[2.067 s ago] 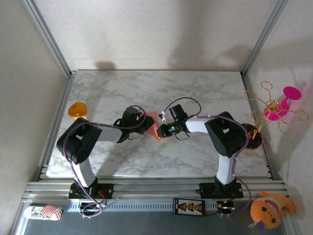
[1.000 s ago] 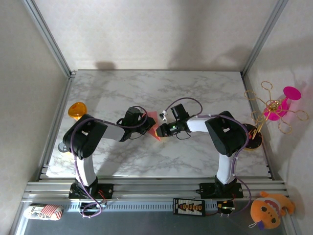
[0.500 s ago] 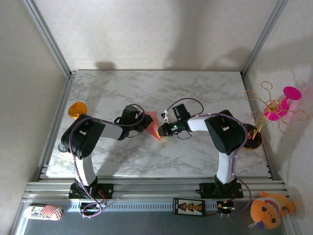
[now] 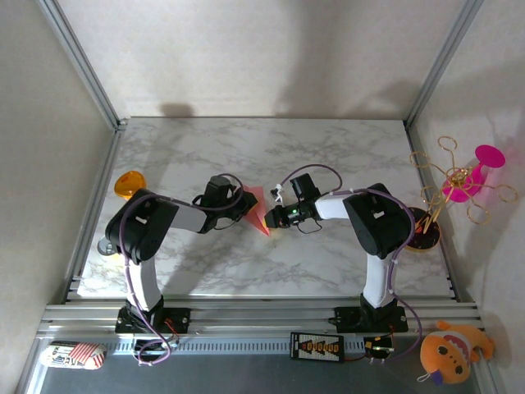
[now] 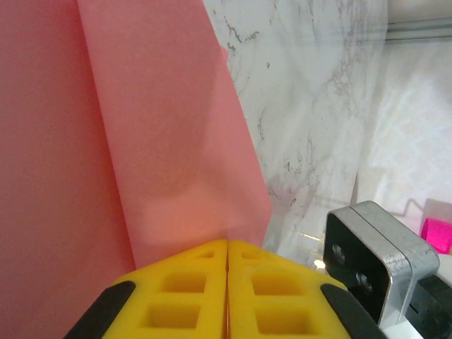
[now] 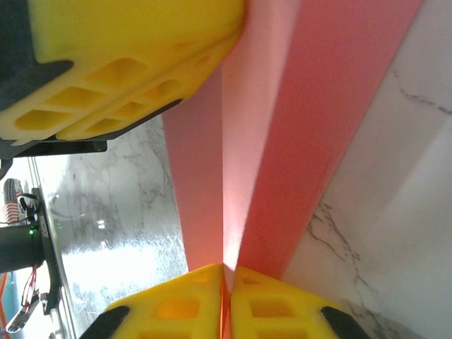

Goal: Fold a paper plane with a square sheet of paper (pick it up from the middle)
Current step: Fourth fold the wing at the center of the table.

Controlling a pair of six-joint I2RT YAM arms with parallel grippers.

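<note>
At mid-left of the top view, our left gripper [image 4: 243,205] is clamped on one edge of the paper [image 4: 259,210] — its wrist view shows yellow pads [image 5: 183,275] pressed together on the pink fold. At centre frame the creased paper spans the two arms over the table [image 4: 328,156]; we cannot tell whether it touches. Just right, our right gripper [image 4: 274,217] pinches the opposite edge — we judge the paired grips hold the layers taut to set a crease.
</note>
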